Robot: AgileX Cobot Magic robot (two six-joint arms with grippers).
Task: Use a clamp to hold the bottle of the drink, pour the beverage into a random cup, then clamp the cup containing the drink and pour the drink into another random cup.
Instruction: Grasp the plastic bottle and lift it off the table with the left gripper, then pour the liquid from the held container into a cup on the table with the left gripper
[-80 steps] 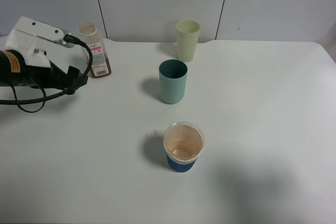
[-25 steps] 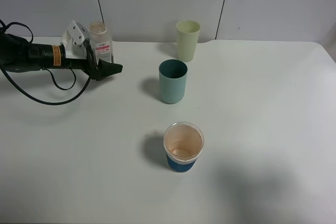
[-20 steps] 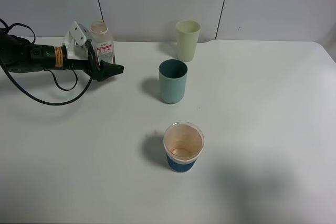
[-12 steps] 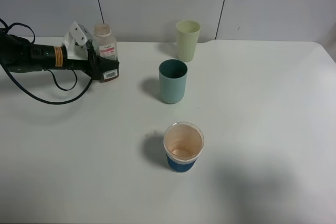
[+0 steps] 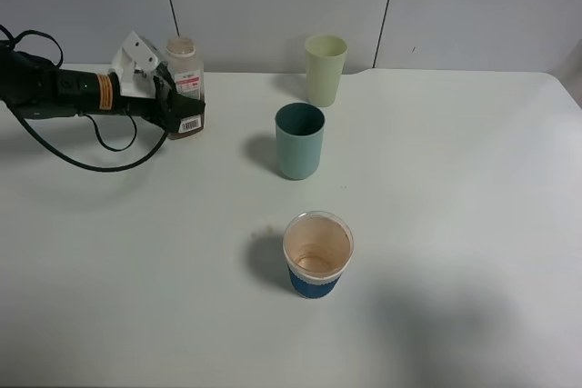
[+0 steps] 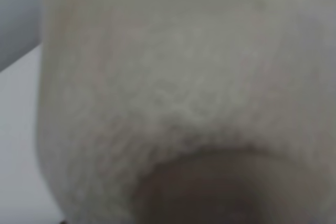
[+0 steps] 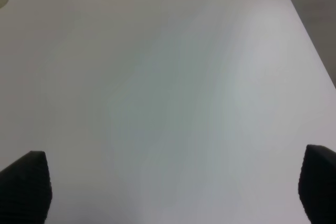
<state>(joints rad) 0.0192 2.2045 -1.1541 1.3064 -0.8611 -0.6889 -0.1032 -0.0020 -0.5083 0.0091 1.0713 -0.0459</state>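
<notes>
The left gripper (image 5: 179, 116) has come in from the table's left edge and shut on the bottle (image 5: 185, 68), which has shifted slightly toward the cups; the three cups have not moved. The claw clamps the bottle low on its body, across the label, probably so that the open neck stays free for tipping. The bottle stands about upright near the far-left corner of the table (image 5: 455, 224), and I cannot tell whether it has left the surface. A little brown beverage (image 5: 187, 133) shows at its base. The left wrist view is filled by its blurred pale wall.

The right gripper (image 7: 170, 190) hangs with jaws spread wide over bare table, holding nothing, seemingly kept clear.

Counted: one bottle and three cups. The pale yellow-green tumbler (image 5: 326, 70) is at the far edge, the teal tumbler (image 5: 299, 141) just in front of it, and the blue-based paper cup (image 5: 317, 254) nearer the front edge.
</notes>
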